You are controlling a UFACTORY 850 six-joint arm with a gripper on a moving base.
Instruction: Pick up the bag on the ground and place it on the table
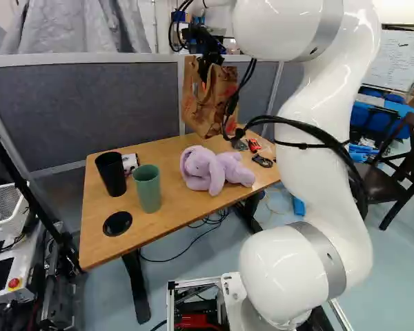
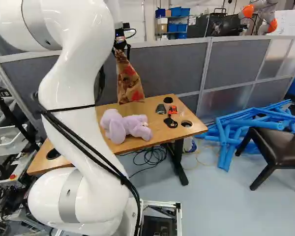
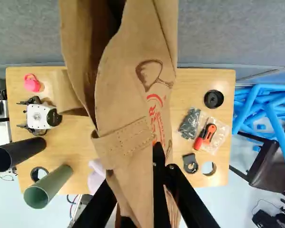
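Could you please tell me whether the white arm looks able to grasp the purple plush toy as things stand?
Probably not: its gripper is holding the brown bag, which hangs over the table. Nothing seems to cover the plush toy, so with the bag put down, the way looks open.

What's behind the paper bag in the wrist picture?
Parts of the wooden table, a grey partition and the purple plush toy show past the bag. It covers the table's middle and much of the toy; anything else is hidden.

A creased brown bag [image 1: 217, 110] with red print hangs from the hand [image 1: 205, 67] over the table [image 1: 100, 238].
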